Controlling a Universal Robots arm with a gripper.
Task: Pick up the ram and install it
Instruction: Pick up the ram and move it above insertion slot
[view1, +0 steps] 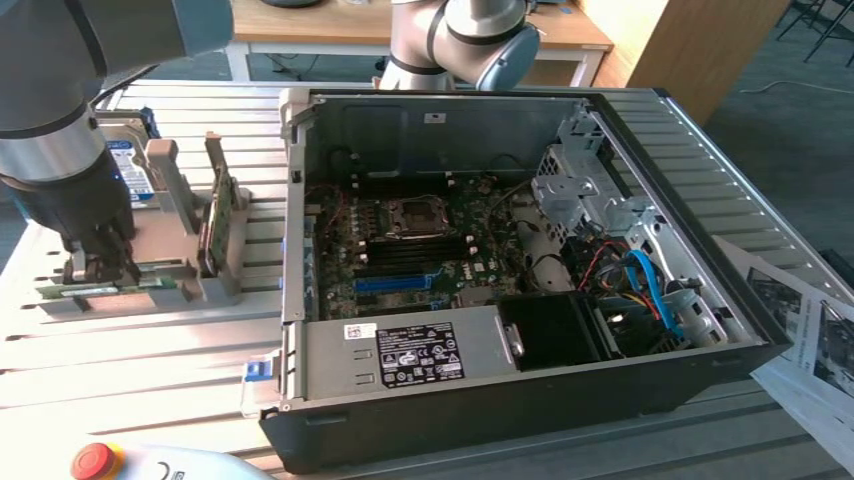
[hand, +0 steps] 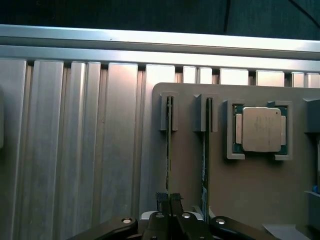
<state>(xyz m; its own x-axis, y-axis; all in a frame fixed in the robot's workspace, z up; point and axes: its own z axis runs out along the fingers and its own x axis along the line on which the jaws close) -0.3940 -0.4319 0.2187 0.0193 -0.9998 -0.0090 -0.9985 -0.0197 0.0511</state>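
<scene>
The ram (hand: 169, 150) is a thin green stick standing on edge in a slot of the grey parts holder (hand: 190, 200). My gripper (hand: 170, 202) is shut on its upper edge, a dark finger pressed against each side. A second like stick (hand: 205, 150) stands in the neighbouring slot. In the exterior view my gripper (view1: 100, 268) is down on the holder (view1: 187, 280) at that view's left, with the green ram edge (view1: 80, 291) running under it. The open computer case (view1: 747, 345) lies to the exterior view's right, with its motherboard slots (view1: 407, 262) exposed.
A square metal CPU chip (hand: 260, 129) sits in a recess of the holder beside the sticks. A hard drive (view1: 123, 165) with a blue-white label stands behind my arm. A red stop button (view1: 94, 460) is at the front, and papers (view1: 807, 330) lie right of the case.
</scene>
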